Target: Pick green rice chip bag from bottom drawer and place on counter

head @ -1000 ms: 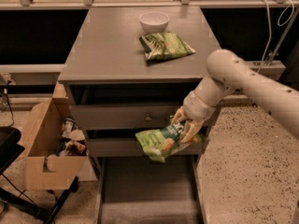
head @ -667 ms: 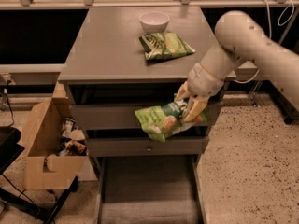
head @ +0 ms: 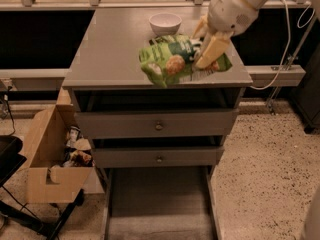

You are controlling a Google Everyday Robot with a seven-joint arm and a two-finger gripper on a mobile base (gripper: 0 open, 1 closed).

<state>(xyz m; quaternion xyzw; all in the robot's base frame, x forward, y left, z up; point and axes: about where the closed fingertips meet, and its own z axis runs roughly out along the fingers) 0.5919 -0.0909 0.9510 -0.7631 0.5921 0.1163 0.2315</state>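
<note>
The green rice chip bag (head: 167,61) is bright green with a dark green patch and round tan rice-cake pictures. My gripper (head: 206,44) is shut on its right end and holds it above the front right part of the counter (head: 107,49). The bag hangs out to the left of the fingers (head: 214,48). The bottom drawer (head: 157,204) is pulled open at the foot of the cabinet, its flat grey floor bare. The paler green bag is mostly hidden behind the held bag.
A white bowl (head: 165,23) stands at the back of the counter, just behind the held bag. Two shut drawers with round knobs (head: 158,126) are under the counter. A cardboard box (head: 52,159) with small items sits on the floor at the left.
My gripper has risen with the green rice chip bag from in front of the drawer fronts to above the counter's front right part.
</note>
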